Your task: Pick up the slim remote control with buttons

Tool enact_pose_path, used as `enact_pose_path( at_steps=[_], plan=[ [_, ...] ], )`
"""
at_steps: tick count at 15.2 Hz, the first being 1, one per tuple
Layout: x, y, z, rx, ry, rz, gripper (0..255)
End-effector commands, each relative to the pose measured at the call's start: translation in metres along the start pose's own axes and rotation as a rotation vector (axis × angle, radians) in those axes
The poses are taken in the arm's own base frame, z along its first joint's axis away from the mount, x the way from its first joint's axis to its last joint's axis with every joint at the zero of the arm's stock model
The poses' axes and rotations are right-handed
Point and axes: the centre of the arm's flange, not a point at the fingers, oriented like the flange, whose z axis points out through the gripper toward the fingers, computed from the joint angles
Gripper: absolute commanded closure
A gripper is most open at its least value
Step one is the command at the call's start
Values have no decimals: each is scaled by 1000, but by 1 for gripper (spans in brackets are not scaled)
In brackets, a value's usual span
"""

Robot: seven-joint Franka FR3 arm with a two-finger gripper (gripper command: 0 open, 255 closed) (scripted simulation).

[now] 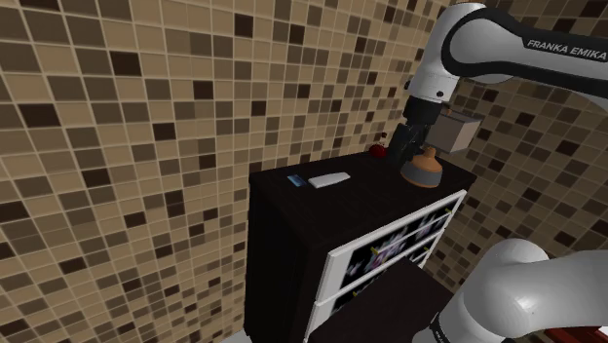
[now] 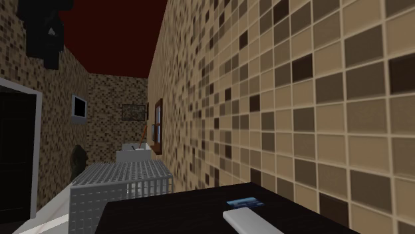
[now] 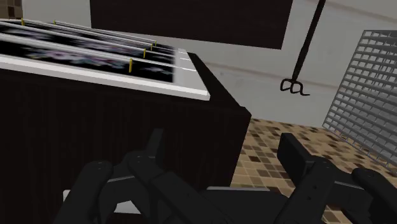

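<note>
The work surface is the flat top of a dark cabinet point(image 1: 375, 195) that stands against a wall point(image 1: 146, 117) of brown and tan mosaic tiles. Its white drawer fronts point(image 1: 390, 248) face 5 o'clock in the shoulder view. The slim white remote control point(image 1: 328, 179) lies flat on this top, toward the 9 o'clock end, with a small blue flat item point(image 1: 295, 180) just beside it at 9 o'clock. A small red object point(image 1: 377, 151) sits near the wall-side edge, at 2 o'clock from the remote control. A round brown jar point(image 1: 422, 171) stands at the 3 o'clock end. The black gripper point(image 1: 402, 148) hangs at 11 o'clock from the jar, close to it and well apart from the remote control. In the wrist view the fingers point(image 3: 154, 147) stand wide apart with nothing between them. A bare stretch of dark top separates the remote control from the jar. Past the cabinet's side edge, the wrist view shows mosaic wall point(image 3: 273, 146) and a grey wire-mesh crate point(image 3: 366, 83). The second exterior view shows a dark red ceiling point(image 2: 113, 33) over a narrow room.
</note>
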Motion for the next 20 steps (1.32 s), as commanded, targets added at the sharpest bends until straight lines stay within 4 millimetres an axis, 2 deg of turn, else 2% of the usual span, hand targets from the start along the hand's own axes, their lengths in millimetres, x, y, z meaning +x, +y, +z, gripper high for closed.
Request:
enact_pose_path(
  at_steps=[1,10,20],
  plan=[
    [0,0,0,0,0,0,0],
    [48,90,57,-17,-14,-338,0],
    [132,166,119,-36,-30,-713,0]
  ],
)
